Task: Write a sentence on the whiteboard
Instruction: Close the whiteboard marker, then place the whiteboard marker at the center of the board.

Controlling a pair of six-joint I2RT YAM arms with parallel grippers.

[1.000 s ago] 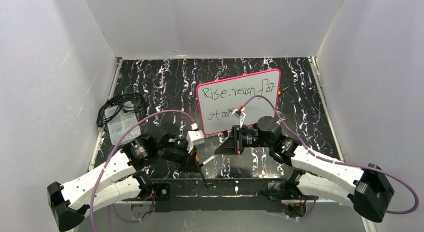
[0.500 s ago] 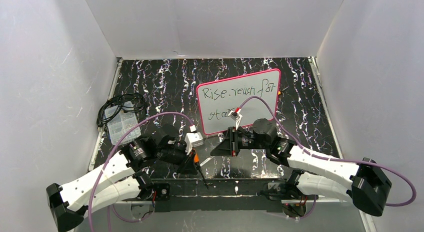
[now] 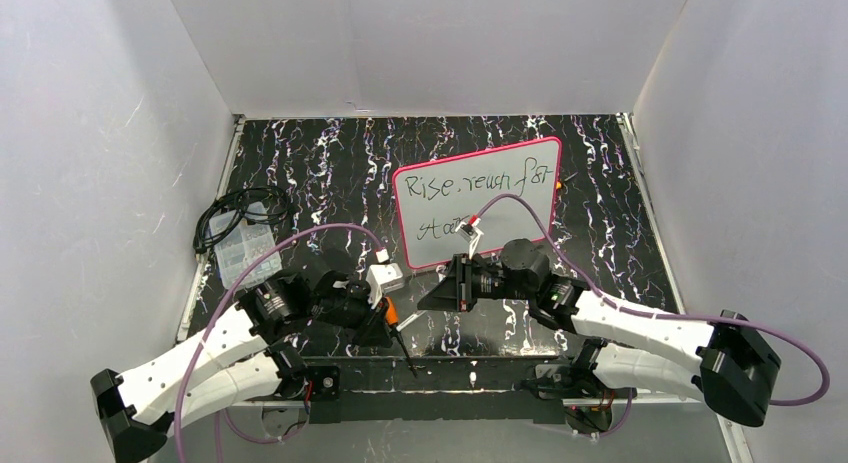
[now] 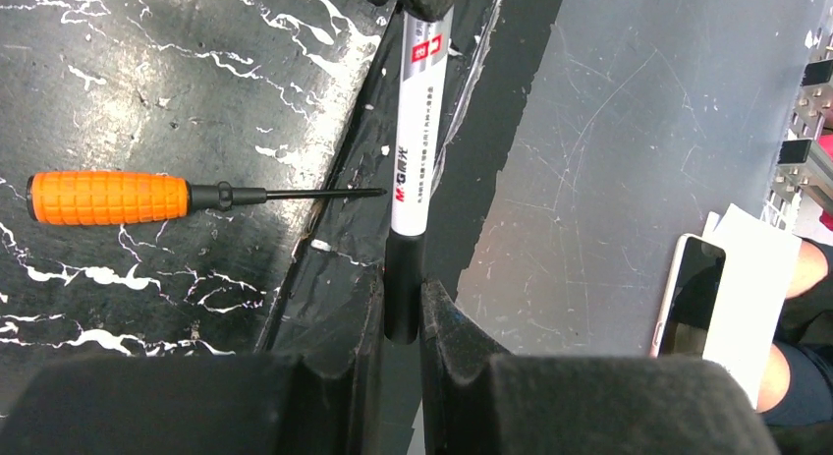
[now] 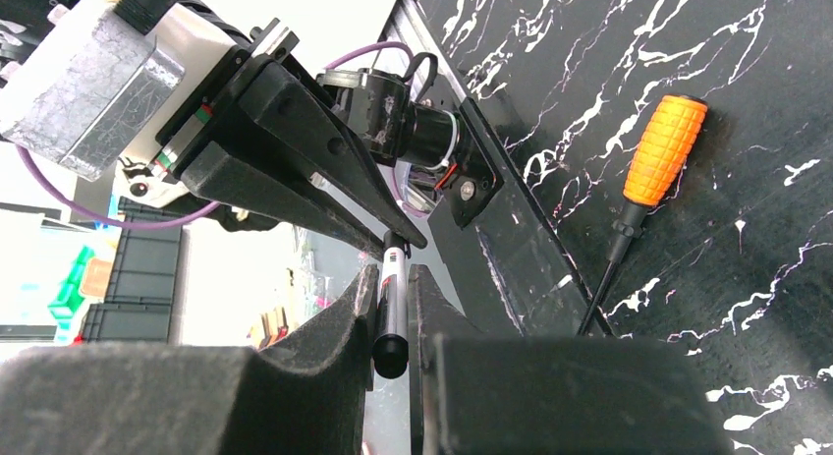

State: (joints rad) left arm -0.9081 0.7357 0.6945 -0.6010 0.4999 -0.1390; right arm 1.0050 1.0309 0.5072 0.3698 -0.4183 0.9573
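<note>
The whiteboard (image 3: 480, 198) with its pink-red frame stands at the table's middle back. The sentence (image 3: 470, 188) is on it in black, two scrawly lines, the lower one short. A white marker (image 4: 411, 150) with black ends spans between both grippers near the table's front edge. My left gripper (image 4: 403, 298) is shut on its black end. My right gripper (image 5: 393, 278) is shut on its other end. In the top view the left gripper (image 3: 385, 328) and right gripper (image 3: 425, 301) meet tip to tip, in front of the board.
An orange-handled screwdriver (image 3: 392, 315) lies on the black marbled table just under the grippers; it also shows in the left wrist view (image 4: 108, 198) and the right wrist view (image 5: 660, 150). A clear plastic box (image 3: 245, 251) and coiled black cable (image 3: 235, 213) sit at the left. White walls enclose the table.
My right arm has moved slightly left. My left gripper has shifted slightly left and nearer. The writing is unchanged.
</note>
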